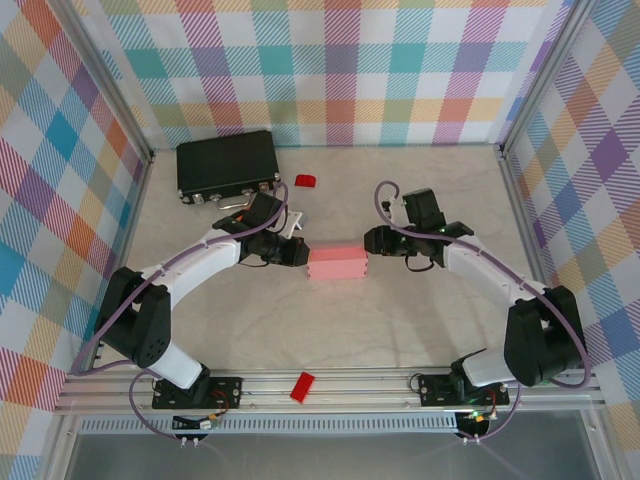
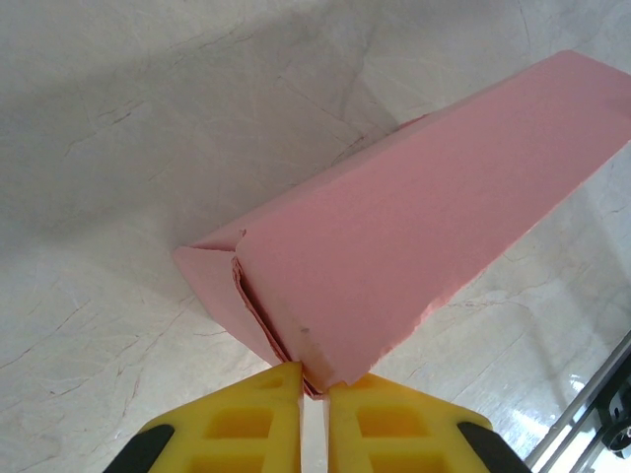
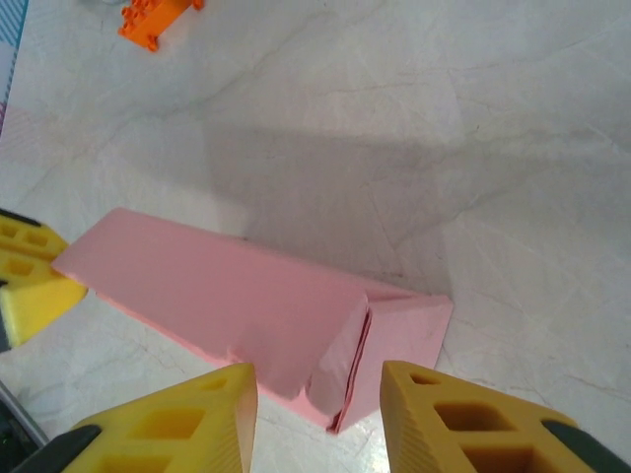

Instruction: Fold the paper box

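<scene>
Centrally on the pale table [image 1: 400,330] lies the paper box [image 1: 337,264], a raised box not yet fully closed, between both arms. Left gripper [image 2: 314,379] is nearly closed, pinching the card edge at one end, probably as an anchor. Right gripper [image 3: 315,382], jaws apart, straddles the opposite end and grips nothing, likely poised to press that flap home.

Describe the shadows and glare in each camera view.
Top external: even, soft light, faint shadow beside the paper box. Left wrist: a broad soft shadow darkens the table beyond the box, glossy sheen at lower right. Right wrist: a grey shadow band crosses the table behind the box, no harsh glare.
</scene>
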Controlling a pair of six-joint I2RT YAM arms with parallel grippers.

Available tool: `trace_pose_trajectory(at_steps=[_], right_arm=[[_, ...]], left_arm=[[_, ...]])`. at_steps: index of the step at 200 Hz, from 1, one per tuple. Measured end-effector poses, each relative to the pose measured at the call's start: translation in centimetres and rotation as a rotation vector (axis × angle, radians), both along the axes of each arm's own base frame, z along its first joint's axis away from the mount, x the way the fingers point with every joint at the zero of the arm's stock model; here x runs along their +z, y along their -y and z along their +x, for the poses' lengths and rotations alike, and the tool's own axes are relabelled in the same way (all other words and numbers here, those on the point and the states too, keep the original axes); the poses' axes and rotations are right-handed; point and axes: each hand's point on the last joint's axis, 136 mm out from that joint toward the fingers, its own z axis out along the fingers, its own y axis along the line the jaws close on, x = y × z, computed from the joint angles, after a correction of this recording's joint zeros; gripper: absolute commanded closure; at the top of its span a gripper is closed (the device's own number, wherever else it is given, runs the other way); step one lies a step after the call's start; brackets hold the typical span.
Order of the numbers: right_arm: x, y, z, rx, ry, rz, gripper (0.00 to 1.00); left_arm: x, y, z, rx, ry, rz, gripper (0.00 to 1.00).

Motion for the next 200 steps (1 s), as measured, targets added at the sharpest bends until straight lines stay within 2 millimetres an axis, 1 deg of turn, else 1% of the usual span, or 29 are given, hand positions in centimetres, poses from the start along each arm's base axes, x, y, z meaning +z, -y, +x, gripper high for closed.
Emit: trace_pose_trajectory(at_steps=[40,74,93,113,132,149,162,172,184,200], right_arm=[[-0.8,-0.2,0.5,-0.006,-0.027,-0.007,0.62],[-1.0,-0.2,0.4,-0.007,-0.035,-0.008,0.62],[-1.1,-0.2,0.4,-0.007,-0.036,-0.009,0.62],[-1.2,-0.2,0.3,-0.007,-0.038,-0.01,0.62],[-1.2,-0.1,0.3,-0.007,-0.039,-0.01,0.62],[-1.2,-0.1,0.3,-0.007,-0.04,-0.01,0.62],[-1.2,-0.1,0.3,-0.006,-0.041,-0.01,0.62],[-1.3,-0.2,0.3,-0.005,-0.041,-0.009,0.62],[-1.3,-0.2,0.3,-0.004,-0.042,-0.009,0.62],[-1.3,-0.2,0.3,-0.004,-0.043,-0.009,0.62]], left_arm=[[0.0,0.0,0.0,-0.003,0.002,0.001,0.87],[0.0,0.0,0.0,-0.004,0.002,0.001,0.86],[0.0,0.0,-0.1,-0.006,0.001,0.003,0.79],[0.0,-0.1,-0.2,-0.008,-0.002,0.005,0.68],[0.8,-0.1,-0.4,-0.012,0.013,-0.007,0.6],[1.8,-0.1,-0.7,-0.018,0.036,-0.028,0.56],[2.7,0.0,-0.9,-0.022,0.059,-0.051,0.51],[3.2,0.0,-1.0,-0.019,0.076,-0.063,0.51],[3.5,0.0,-0.9,-0.005,0.089,-0.071,0.48],[3.5,-0.4,-0.3,0.051,0.102,-0.067,0.46]])
